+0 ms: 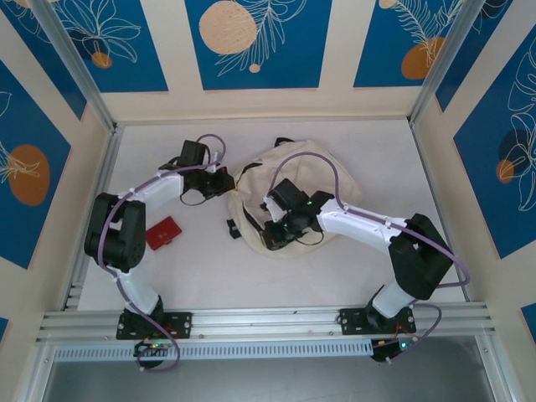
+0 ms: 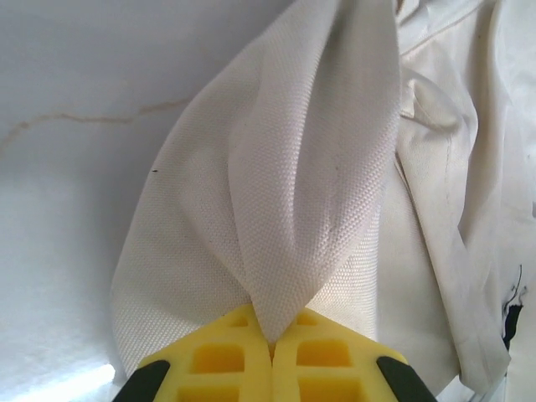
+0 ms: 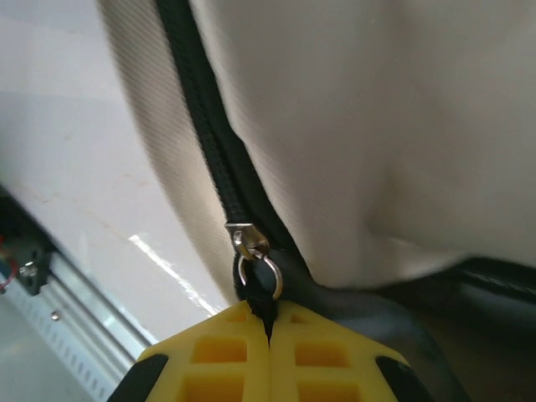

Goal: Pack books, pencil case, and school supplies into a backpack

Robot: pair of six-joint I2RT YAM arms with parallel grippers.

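Clamped with the left gripper [image 2: 270, 335] on a canvas fold at the left edge of the backpack [image 1: 314, 167], mid-table. Further right, pinched shut with the right gripper [image 3: 270, 322] on the dark cord of the zipper pull [image 3: 251, 241], at the bag's near side. Probably to be drawn along the zipper [image 3: 197, 126], running up-left from those jaws. From above, both arms flanking the bag; from the wrists, fold and ring.

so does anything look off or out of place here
Nothing spilled or damaged. The backpack lies crumpled, canvas pinched by the left gripper, zipper pull in the right gripper; a red item sits apart from it.
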